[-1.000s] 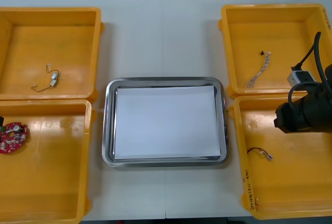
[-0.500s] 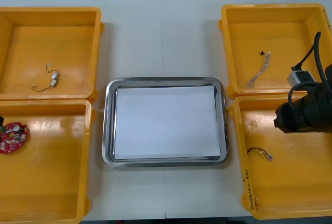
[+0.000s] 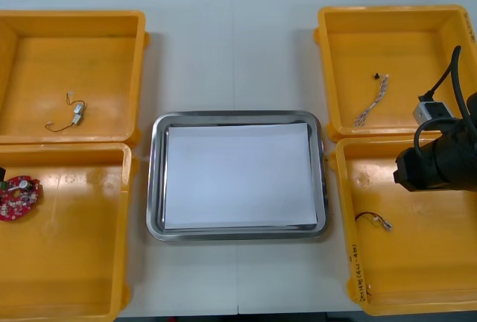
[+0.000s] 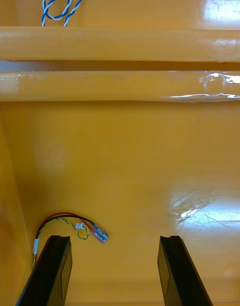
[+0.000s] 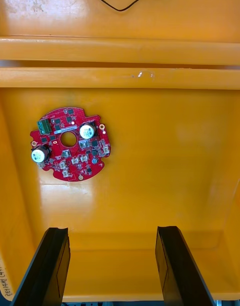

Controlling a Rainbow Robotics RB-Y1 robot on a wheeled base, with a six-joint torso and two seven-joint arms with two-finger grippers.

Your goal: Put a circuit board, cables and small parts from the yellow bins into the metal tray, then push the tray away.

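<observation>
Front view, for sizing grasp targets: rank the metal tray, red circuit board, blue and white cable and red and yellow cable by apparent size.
1. metal tray
2. red circuit board
3. blue and white cable
4. red and yellow cable

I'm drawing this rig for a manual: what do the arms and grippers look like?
The right arm is a chunky black housing with black cables looping over it and a small grey connector. The right gripper and left gripper each have two flat, matte black fingers with squared tips.
</observation>
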